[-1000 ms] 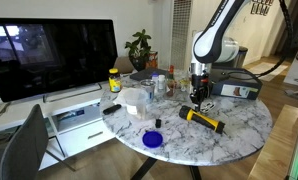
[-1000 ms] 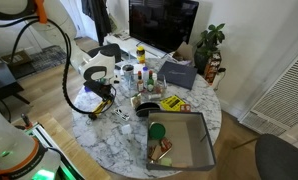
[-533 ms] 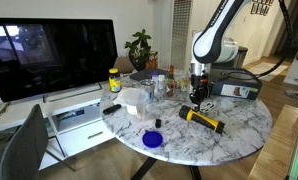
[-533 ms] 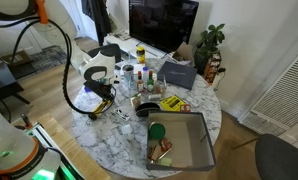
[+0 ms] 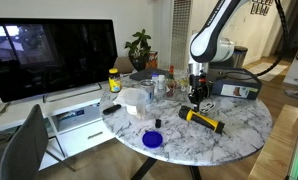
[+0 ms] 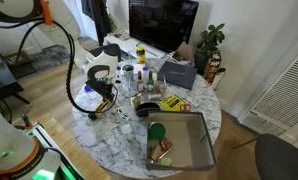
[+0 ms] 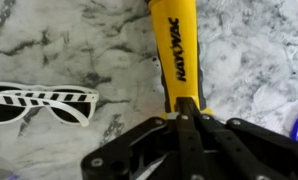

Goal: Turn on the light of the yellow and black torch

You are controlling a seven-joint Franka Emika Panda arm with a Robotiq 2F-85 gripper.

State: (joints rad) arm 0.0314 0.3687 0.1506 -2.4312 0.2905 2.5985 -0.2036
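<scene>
- The yellow and black torch (image 5: pixel 201 119) lies flat on the marble bench (image 5: pixel 241 125), near the rim of the round top and away from the clutter in the middle. In an exterior view it lies at the bench edge closest to the robot's base (image 6: pixel 108 104).
- The claw (image 7: pixel 192 103) hangs straight over the torch. Its fingers are drawn together with only a thin seam between them, and they do not wrap the torch.
- In the wrist view the fingertips cover the near end of the yellow barrel (image 7: pixel 176 48), which runs away from them with black lettering along it. I cannot tell whether the tips touch it.
- White sunglasses with black stripes (image 7: pixel 41 103) lie on the marble beside the torch, apart from it.
- A blue dish (image 5: pixel 152 139) sits close to the bench edge, well apart from the torch, with a small dark cap (image 5: pixel 158 122) just beyond it.
- A huddle of small bottles (image 5: pixel 159 86) fills the bench centre, behind the claw.
- A jar with a yellow lid (image 5: pixel 114 80) stands toward the far edge by the monitor (image 5: pixel 49 55).
- A grey tray (image 6: pixel 189 142) takes up the edge opposite the arm, with a green item (image 6: pixel 157 131) in it.
</scene>
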